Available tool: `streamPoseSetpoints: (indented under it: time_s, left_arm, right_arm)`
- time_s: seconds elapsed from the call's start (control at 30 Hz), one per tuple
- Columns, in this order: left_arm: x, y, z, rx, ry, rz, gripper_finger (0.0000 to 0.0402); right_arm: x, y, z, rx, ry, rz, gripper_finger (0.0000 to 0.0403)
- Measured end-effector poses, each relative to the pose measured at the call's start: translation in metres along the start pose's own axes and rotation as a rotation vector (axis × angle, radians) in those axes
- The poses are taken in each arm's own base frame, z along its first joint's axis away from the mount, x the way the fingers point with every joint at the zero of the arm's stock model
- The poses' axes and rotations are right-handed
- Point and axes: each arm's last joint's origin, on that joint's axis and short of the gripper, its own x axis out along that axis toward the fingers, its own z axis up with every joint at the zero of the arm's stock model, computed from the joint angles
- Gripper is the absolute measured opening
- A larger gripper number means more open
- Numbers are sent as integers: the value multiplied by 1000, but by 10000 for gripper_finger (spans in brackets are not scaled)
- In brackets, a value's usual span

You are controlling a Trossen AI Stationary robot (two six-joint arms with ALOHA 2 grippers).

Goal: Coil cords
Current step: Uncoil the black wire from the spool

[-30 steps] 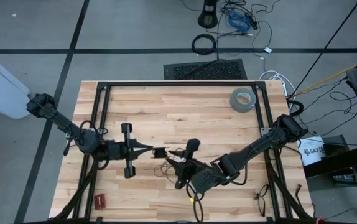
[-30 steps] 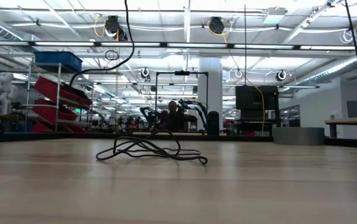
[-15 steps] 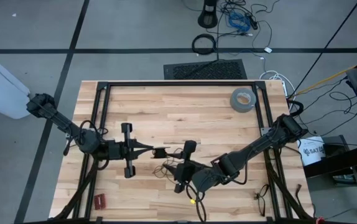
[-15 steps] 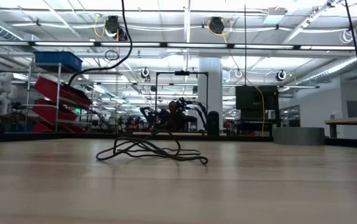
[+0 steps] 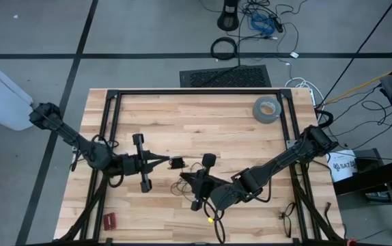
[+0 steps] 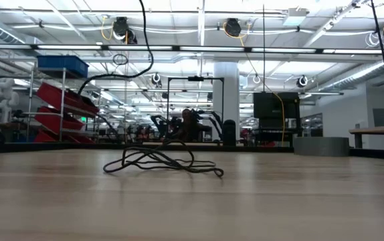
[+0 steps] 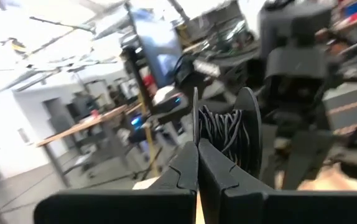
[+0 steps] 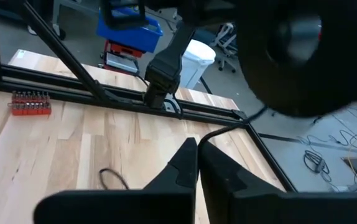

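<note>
The cord is a very thin black wire. Part of it is wound on a small black spool point(image 7: 227, 132), and its loose end lies in a tangle point(image 6: 158, 161) on the wooden table. My left gripper point(image 5: 166, 162) is shut on the spool point(image 5: 177, 162) above mid-table. My right gripper point(image 5: 184, 179) stands just right of and nearer than the spool, pointing toward the table's left, and is shut on the wire point(image 8: 225, 129). In the right wrist view the spool shows as a large dark disc point(image 8: 296, 56) close above the fingers. My left gripper pinches the edge of one thin flange point(image 7: 195, 121) of the spool between its fingertips, coming about level from the table's left. The spool is clear of the table, with its wound wire beside the fingers. My right gripper pinches the thin wire point(image 8: 208, 135) at its fingertips, coming from the table's right. From there the wire curves away toward the spool, and a slack loop point(image 8: 113, 178) lies on the table below.
A grey tape roll point(image 5: 267, 108) lies at the far right of the table. A red bit set point(image 5: 108, 220) sits at the near left corner. Black frame rails point(image 5: 196, 91) run around the tabletop. Loose cables lie on the floor beyond the far edge.
My right gripper's fingers have come together on the wire beside the spool, and its hand has stayed in place. Both wrists have rolled a little, so my left gripper's crossbar now stands tilted. The tangle on the table lies as before.
</note>
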Motion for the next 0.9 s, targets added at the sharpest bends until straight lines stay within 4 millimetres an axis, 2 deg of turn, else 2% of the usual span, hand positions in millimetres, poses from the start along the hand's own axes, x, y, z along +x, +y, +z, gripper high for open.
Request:
streamPoseSetpoints:
  time_s: [0.37,0.67,0.9]
  left_arm:
    - [9,-10,-13,144,136,175,1]
    - [19,-21,-18,217,153,291,1]
    - [27,-29,-25,374,258,346,0]
  right_arm:
    - [1,0,0,54,2,3,1]
    - [0,2,0,88,-1,66,0]
    - [-6,5,5,79,-14,80,0]
